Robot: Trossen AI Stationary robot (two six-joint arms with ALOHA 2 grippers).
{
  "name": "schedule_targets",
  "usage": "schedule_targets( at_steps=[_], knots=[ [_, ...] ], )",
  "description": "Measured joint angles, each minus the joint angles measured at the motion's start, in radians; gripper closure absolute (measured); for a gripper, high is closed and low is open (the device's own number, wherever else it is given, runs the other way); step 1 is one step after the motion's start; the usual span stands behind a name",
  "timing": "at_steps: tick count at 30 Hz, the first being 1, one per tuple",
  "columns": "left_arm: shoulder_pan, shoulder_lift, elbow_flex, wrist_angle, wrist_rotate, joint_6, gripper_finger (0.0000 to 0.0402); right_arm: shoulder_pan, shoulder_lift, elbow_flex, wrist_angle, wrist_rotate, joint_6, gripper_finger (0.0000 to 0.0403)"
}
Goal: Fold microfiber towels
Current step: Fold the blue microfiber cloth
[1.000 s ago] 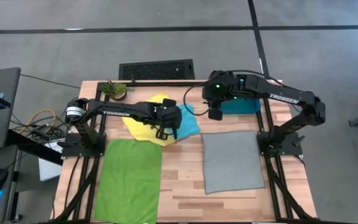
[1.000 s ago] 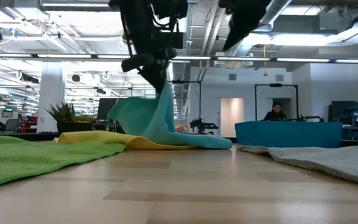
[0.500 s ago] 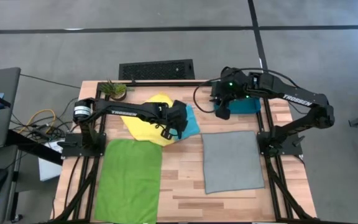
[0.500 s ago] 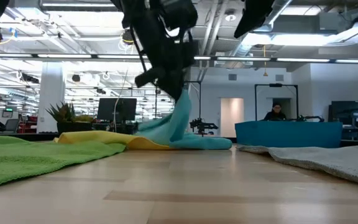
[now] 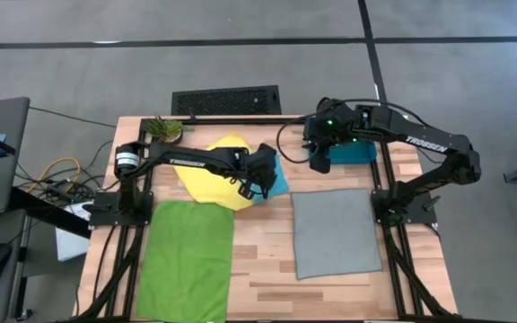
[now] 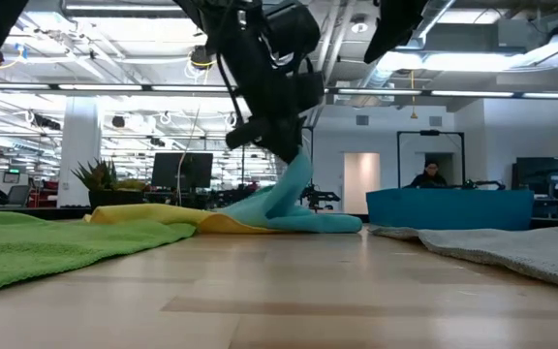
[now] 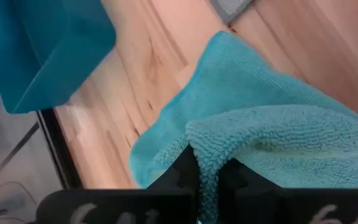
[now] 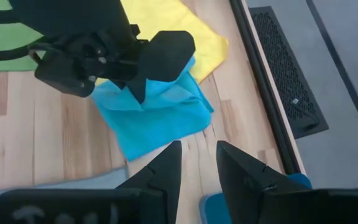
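My left gripper (image 5: 260, 184) is clenched on a pinched-up fold of the turquoise towel (image 5: 276, 177), just above centre of the high view; the rest trails down onto the yellow towel (image 5: 209, 175). My right gripper (image 5: 319, 160), fingers parted and empty, hangs over the teal bin (image 5: 353, 154) at upper right. On the wooden table (image 5: 263, 251), the green towel (image 5: 187, 260) lies lower left, long axis running down the frame; the grey towel (image 5: 335, 231) lies lower right.

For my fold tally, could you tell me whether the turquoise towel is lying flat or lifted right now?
Partly lifted. The left hand is shut on one edge of the turquoise towel, pulling it into a peak while the rest drapes onto the yellow towel.
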Motion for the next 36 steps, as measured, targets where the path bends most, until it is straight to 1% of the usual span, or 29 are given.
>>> schedule_targets(
  at_steps=[4,7,12,18,24,29,36],
  knots=[
    [0.016,0.000,0.031,0.005,0.034,0.026,0.0401,0.000,0.000,0.000,0.000,0.000,0.000,0.0278],
    [0.023,0.000,0.039,0.016,0.084,0.026,0.0401,0.000,0.000,0.000,0.000,0.000,0.000,0.0278],
    [0.021,0.000,0.040,0.049,0.100,0.077,0.0401,0.000,0.000,0.000,0.000,0.000,0.000,0.0278],
    [0.034,0.000,0.037,0.082,0.156,0.039,0.0401,0.000,0.000,0.000,-0.003,0.000,0.000,0.0278],
    [0.051,0.047,0.037,0.157,0.157,-0.001,0.0401,0.000,0.000,0.000,-0.031,-0.001,0.000,0.0278],
    [0.046,0.084,0.046,0.141,0.150,-0.002,0.0401,0.000,0.000,0.000,-0.042,-0.001,0.008,0.0278],
    [0.039,0.098,0.054,0.157,0.234,0.016,0.0401,0.000,0.000,0.000,-0.049,-0.002,0.008,0.0278]
  ],
)
